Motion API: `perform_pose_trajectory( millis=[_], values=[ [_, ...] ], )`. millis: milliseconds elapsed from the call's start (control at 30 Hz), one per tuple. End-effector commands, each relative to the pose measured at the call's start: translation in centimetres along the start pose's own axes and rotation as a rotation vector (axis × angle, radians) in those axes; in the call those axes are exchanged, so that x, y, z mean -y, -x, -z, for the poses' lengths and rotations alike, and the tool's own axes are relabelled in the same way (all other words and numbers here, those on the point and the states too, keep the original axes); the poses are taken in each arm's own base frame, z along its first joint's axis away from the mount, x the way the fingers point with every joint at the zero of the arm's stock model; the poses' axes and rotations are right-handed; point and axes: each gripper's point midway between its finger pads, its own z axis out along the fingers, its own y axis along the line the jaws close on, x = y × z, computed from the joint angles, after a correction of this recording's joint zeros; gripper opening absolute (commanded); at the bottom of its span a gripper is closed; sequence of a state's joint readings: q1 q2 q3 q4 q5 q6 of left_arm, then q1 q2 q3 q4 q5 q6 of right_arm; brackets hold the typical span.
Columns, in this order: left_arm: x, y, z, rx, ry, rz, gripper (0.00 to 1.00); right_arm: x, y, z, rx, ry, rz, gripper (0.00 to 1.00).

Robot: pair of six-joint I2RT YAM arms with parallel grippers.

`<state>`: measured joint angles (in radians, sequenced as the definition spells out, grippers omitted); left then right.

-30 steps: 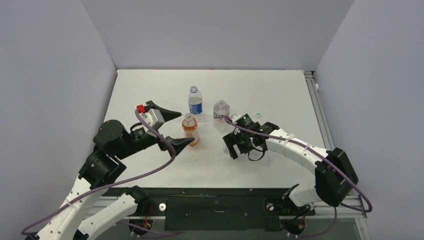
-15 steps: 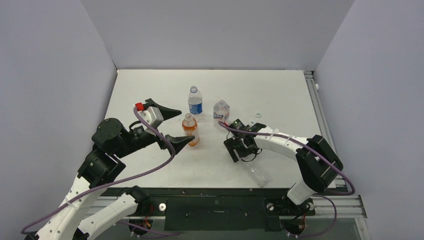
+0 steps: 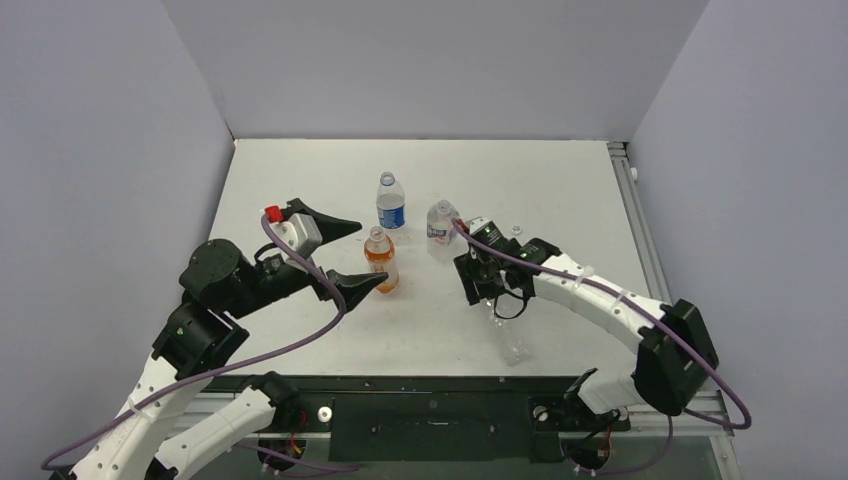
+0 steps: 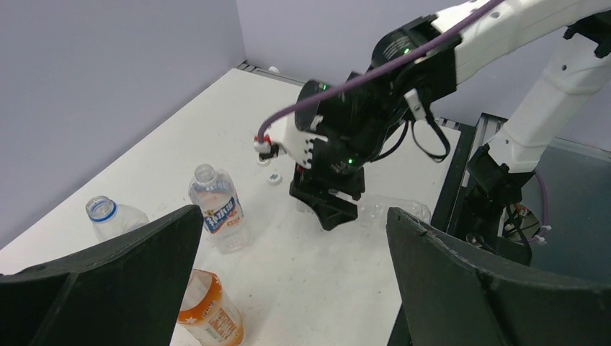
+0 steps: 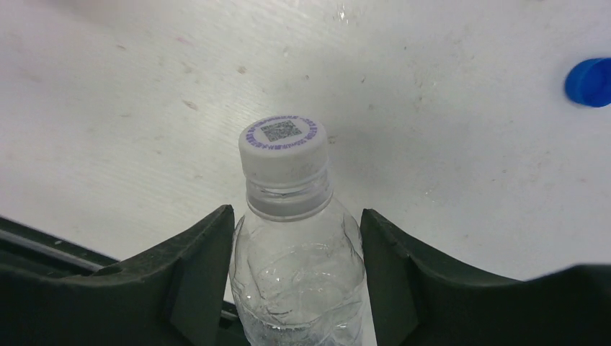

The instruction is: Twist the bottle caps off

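The tabletop (image 3: pixel 300 180) is white with faint grey scuffs. Near its middle are an orange bottle (image 3: pixel 381 265) with white print, a clear bottle (image 3: pixel 390 207) with a blue label, and a short bottle (image 3: pixel 441 225) labelled blue and white. Toward the front edge, the unlabelled bottle (image 5: pixel 295 281) is clear; its white cap (image 5: pixel 282 140) bears a purple ring and a grey code square. A loose cap (image 5: pixel 589 81) is blue

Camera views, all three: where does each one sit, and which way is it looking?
Top external: high behind the robot, looking down at the table; the left arm and right arm show, bases at the bottom edge.
Left wrist: on the left arm, looking across the table at the right arm; its own black fingers fill the bottom corners.
Right wrist: on the right arm, looking along its fingers at the plain bottle and its white cap.
Shared: top and left wrist views both show the orange bottle.
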<state>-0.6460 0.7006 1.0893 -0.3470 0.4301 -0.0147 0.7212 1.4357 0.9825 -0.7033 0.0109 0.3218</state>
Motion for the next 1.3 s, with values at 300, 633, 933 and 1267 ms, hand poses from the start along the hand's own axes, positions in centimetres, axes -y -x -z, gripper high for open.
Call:
perform_pose_trajectory(
  millis=[300, 633, 933, 1267],
  values=[
    [0.5, 2.9, -0.6, 0.125, -0.014, 0.119, 0.97, -6.7, 19.2, 30.1, 0.995, 0.48, -0.16, 0.25],
    [3.3, 2.5, -1.8, 0.098, -0.201, 0.2, 0.97, -14.1, 22.4, 40.0, 1.285, 0.678, -0.113, 0.22],
    [3.7, 2.3, -1.7, 0.087, -0.239, 0.163, 0.97, -18.2, 22.8, 41.7, 1.313, 0.8, -0.082, 0.19],
    [2.0, 2.5, -2.1, 0.109, -0.149, 0.122, 0.93, -19.3, 21.9, 41.5, 1.32, 0.838, -0.075, 0.17]
  ],
)
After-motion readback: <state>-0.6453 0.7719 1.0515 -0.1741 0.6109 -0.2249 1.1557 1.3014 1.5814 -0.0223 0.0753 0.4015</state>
